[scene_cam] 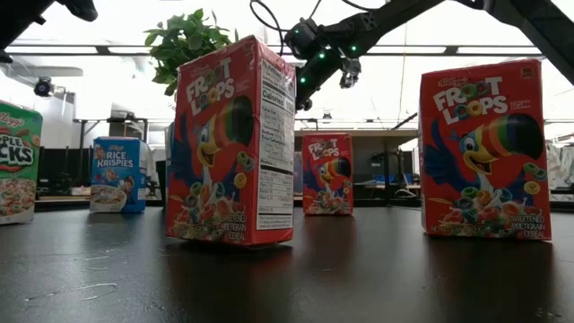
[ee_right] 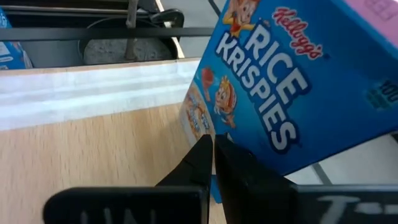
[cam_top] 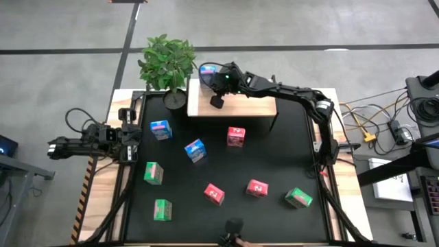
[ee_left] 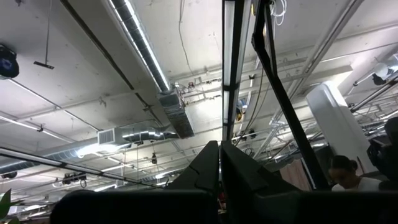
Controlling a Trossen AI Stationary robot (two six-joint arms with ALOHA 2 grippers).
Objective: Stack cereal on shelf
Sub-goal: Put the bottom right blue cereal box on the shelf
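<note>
My right gripper [cam_top: 217,101] hangs over the pale wooden shelf [cam_top: 254,106], its fingers pressed together with nothing between them. A blue Rice Krispies carton [ee_right: 292,93] sits on the shelf right at the fingertips, touching or nearly so. The other cartons lie scattered on the black desk [cam_top: 274,147]: red [cam_top: 236,136], green [cam_top: 153,173] and blue [cam_top: 195,151]. My left gripper [cam_top: 53,146] waits off the desk's edge, also closed and empty. These are thin glossy cardboard, light and probably easy to tip or crush, so I'd take each across its narrow sides, mid-height, gently.
</note>
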